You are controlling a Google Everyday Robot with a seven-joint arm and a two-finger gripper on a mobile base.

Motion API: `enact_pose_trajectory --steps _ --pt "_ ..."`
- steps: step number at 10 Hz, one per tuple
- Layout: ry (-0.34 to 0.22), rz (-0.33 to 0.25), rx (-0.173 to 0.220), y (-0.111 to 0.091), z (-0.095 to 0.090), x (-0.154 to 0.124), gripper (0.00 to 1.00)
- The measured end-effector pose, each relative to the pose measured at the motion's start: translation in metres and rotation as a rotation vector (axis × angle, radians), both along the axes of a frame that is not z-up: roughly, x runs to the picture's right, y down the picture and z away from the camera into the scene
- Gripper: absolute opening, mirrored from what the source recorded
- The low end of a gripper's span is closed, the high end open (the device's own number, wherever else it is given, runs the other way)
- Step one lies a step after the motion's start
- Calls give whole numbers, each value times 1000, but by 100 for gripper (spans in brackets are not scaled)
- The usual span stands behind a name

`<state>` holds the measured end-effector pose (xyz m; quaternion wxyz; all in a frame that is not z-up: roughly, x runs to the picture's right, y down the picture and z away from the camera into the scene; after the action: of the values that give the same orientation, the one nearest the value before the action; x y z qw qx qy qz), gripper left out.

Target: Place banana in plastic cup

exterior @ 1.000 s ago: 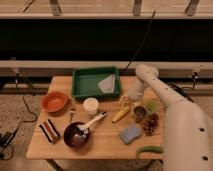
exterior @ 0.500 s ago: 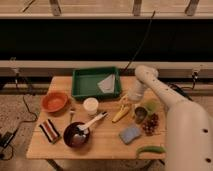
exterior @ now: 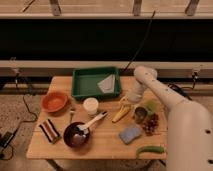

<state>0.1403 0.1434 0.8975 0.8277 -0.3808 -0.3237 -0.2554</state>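
The banana (exterior: 121,114) lies on the table (exterior: 107,144) just below the gripper (exterior: 128,101), whose opening cannot be told. It is probably light, soft-skinned and easily bruised, so a gentle hold across its middle suits. The plastic cup (exterior: 152,106) stands near the gripper, beside the dark cup (exterior: 140,114).

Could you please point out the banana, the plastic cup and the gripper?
banana (exterior: 121,114): camera view, middle of its yellow body.
plastic cup (exterior: 152,106): camera view, its pale green side.
gripper (exterior: 126,102): camera view, its tip, by the banana's upper end.
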Motion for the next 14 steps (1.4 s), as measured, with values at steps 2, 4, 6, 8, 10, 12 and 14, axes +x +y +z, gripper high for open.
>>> enact_pose_trajectory --steps 2,4,6,8,10,12,14 --pt "1 -1 1 0 0 -1 31" --pt "2 0 3 -1 -1 -1 9" --pt "1 1 6 -1 -2 -1 0" --pt "-4 5 11 -4 -5 -2 0" --pt "-6 22 25 -15 -13 -1 0" --pt "-11 62 36 -35 -24 3 0" --pt "-23 95 56 -58 -37 12 0"
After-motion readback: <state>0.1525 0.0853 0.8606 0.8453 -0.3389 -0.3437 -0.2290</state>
